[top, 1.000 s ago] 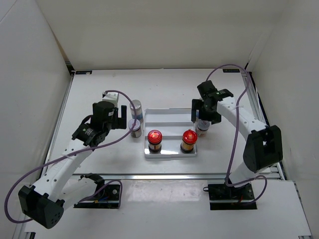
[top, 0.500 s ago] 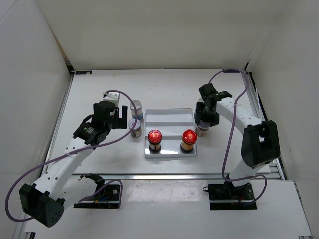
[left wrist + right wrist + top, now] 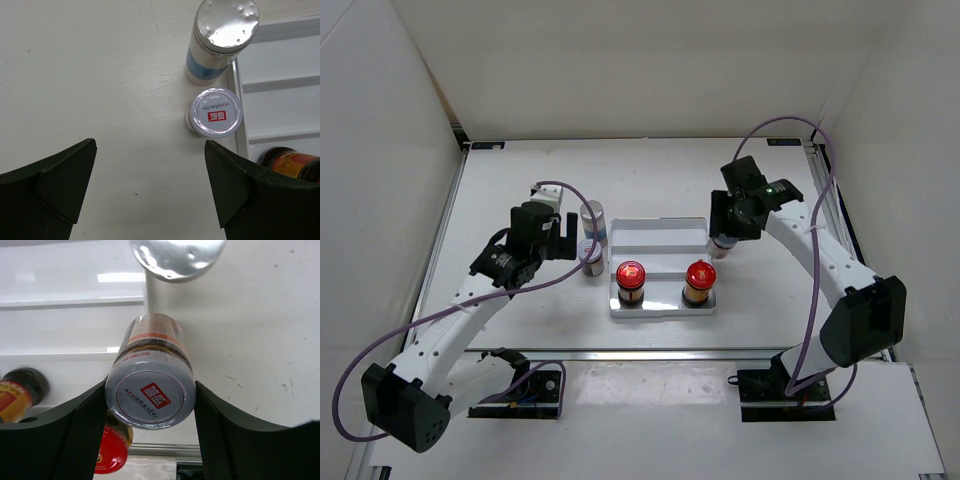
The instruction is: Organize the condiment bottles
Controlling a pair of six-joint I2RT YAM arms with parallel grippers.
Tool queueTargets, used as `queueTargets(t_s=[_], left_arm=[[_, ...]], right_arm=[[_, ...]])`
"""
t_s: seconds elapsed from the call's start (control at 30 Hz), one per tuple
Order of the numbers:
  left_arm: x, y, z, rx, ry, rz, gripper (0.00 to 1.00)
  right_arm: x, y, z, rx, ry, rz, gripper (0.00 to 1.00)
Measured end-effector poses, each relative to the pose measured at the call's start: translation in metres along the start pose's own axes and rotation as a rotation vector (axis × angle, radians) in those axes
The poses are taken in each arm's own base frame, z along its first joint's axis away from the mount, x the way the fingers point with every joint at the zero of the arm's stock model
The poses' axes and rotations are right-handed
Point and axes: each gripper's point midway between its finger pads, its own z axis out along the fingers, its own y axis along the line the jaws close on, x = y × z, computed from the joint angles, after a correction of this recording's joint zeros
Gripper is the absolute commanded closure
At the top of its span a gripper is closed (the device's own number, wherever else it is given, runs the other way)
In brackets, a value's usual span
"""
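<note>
My right gripper (image 3: pixel 150 390) is shut on a white-lidded jar (image 3: pixel 150 397), its fingers pressing both sides of the lid. In the top view this gripper (image 3: pixel 725 228) holds the jar (image 3: pixel 722 243) just right of the white tray (image 3: pixel 660 232). A silver-capped bottle (image 3: pixel 177 255) stands beyond it. Two red-capped amber bottles (image 3: pixel 630 275) (image 3: pixel 698 275) stand on the tray's front step. Left of the tray are a silver-capped bottle (image 3: pixel 222 40) and a second white-lidded jar (image 3: pixel 215 112). My left gripper (image 3: pixel 150 150) is open over bare table, short of them.
The tray's stepped back rows (image 3: pixel 280 90) hold nothing. White walls enclose the table on three sides. A metal rail (image 3: pixel 670 352) runs along the near edge, in front of the arm bases. Purple cables loop from both arms.
My right gripper came down over the white-lidded jar, shut on it and rose a little with it. The left arm has barely moved.
</note>
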Motion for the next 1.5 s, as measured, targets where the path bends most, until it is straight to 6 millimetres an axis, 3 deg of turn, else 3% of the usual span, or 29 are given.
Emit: queueTargets(t_s=[0.13, 0.33, 0.7, 0.77, 0.97, 1.5], left_arm=[[0.000, -0.001, 0.000, 0.002, 0.001, 0.000, 0.00], [0.001, -0.001, 0.001, 0.003, 0.004, 0.001, 0.00], [0.001, -0.002, 0.002, 0.007, 0.011, 0.003, 0.00], [0.001, -0.002, 0.002, 0.007, 0.011, 0.004, 0.00], [0.001, -0.003, 0.002, 0.010, 0.011, 0.003, 0.00], [0.002, -0.004, 0.002, 0.018, 0.012, 0.003, 0.00]], right_arm=[[-0.003, 0.018, -0.001, -0.042, 0.000, -0.031, 0.88], [0.015, 0.035, 0.029, -0.048, 0.112, -0.088, 0.94], [0.001, 0.051, 0.041, -0.067, 0.072, -0.098, 0.97], [0.004, 0.057, 0.048, -0.078, 0.092, -0.092, 0.98], [0.012, 0.069, 0.047, -0.103, 0.106, -0.108, 0.98], [0.044, 0.068, 0.062, -0.086, 0.211, -0.120, 0.94]])
